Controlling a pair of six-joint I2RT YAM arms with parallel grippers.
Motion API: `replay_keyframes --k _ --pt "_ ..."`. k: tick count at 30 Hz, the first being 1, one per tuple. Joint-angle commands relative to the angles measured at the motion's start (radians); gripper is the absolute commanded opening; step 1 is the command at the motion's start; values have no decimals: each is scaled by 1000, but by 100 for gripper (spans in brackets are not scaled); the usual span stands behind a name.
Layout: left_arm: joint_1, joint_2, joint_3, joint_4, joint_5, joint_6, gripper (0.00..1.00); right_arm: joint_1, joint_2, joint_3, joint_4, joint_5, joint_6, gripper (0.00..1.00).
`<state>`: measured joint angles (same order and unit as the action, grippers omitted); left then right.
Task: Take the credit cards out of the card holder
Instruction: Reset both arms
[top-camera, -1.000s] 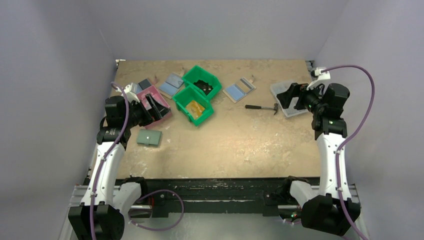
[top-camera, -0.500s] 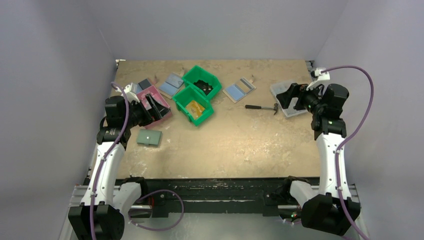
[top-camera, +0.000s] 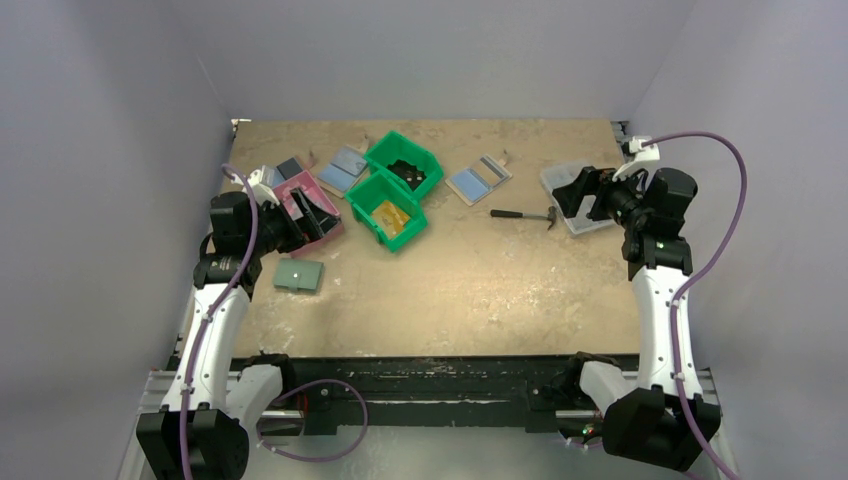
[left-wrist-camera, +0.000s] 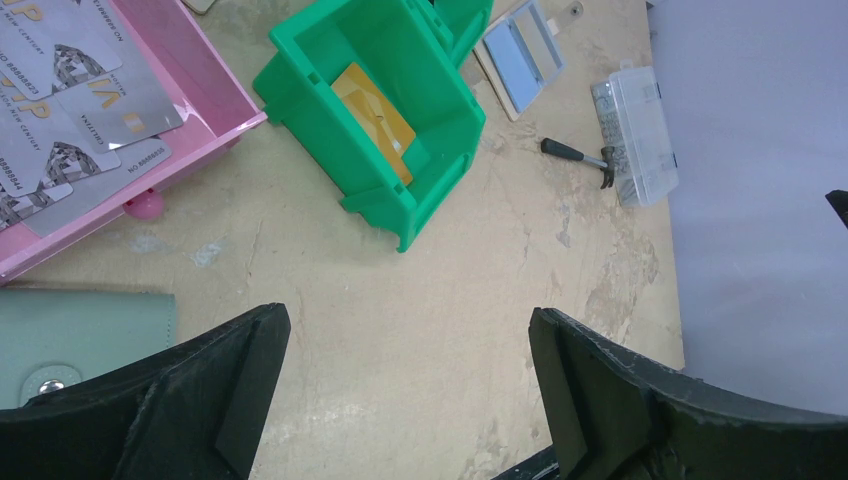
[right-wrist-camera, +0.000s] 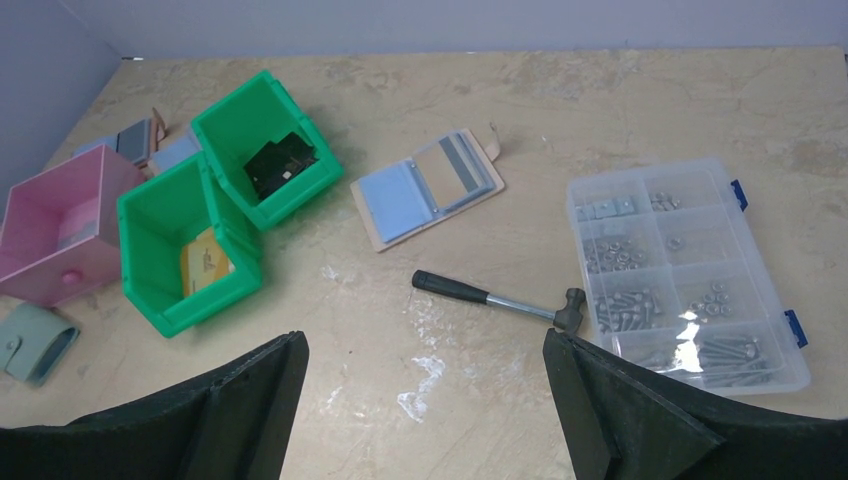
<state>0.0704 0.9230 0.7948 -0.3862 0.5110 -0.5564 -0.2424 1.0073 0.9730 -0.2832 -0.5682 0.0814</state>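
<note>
The card holder (top-camera: 478, 180) lies open on the table behind the hammer, its light-blue panel and grey striped slot panel (right-wrist-camera: 428, 190) facing up; it also shows at the top of the left wrist view (left-wrist-camera: 520, 60). A yellow-orange credit card (left-wrist-camera: 375, 120) lies in the nearer green bin (top-camera: 372, 212). Several silver cards (left-wrist-camera: 70, 110) lie in the pink box (top-camera: 300, 185). My left gripper (top-camera: 312, 213) hangs open over the pink box, nothing between its fingers (left-wrist-camera: 408, 330). My right gripper (top-camera: 580, 195) is open above the screw box, also holding nothing (right-wrist-camera: 425, 350).
A second green bin (top-camera: 410, 152) holds a dark object. A hammer (top-camera: 525, 215) lies left of the clear screw box (right-wrist-camera: 685, 270). A sage-green wallet (top-camera: 299, 274) sits near the left arm. Other blue wallets (top-camera: 345, 165) lie behind the pink box.
</note>
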Motion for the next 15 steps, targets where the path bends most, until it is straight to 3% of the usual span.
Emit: replay_keyframes --k 1,15 --pt "-2 -9 31 6 -6 20 98 -1 -7 -8 38 -16 18 99" --pt "-2 -9 21 6 -5 19 98 -1 -2 -13 39 -21 27 99"
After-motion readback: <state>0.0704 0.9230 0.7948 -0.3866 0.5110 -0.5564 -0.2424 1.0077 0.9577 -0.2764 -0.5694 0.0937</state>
